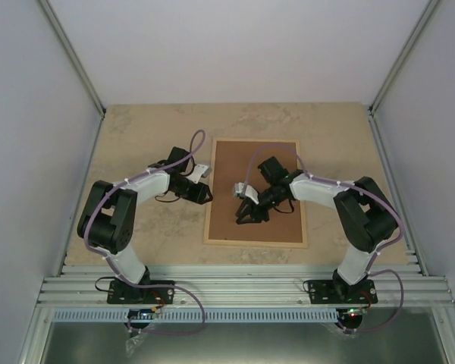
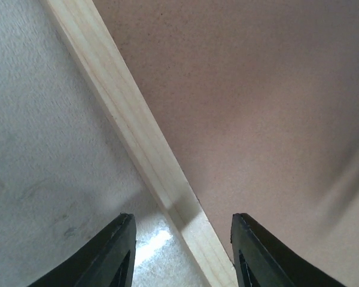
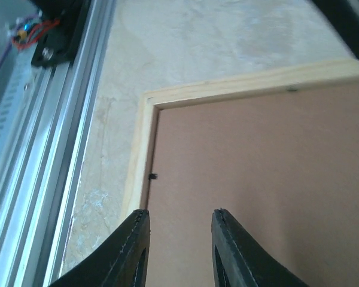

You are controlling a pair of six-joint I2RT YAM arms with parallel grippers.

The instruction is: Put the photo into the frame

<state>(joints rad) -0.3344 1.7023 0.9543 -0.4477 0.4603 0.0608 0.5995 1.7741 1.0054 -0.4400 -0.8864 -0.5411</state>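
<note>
Mid-picture: frame [image 1: 209, 227] face-down, backing panel [image 3: 257, 179] in | my left claw [image 2: 182, 239] open astride its left side, probably to steady it | right claw [image 3: 176, 239] open, empty, over panel

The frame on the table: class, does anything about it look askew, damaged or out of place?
Nothing stands out. The frame lies flat, with the brown backing panel seated evenly inside its wooden border; no cracks or gaps show.

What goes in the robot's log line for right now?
left claw open over frame slat | right claw open over brown backing panel | photo not in view | nothing held
</note>
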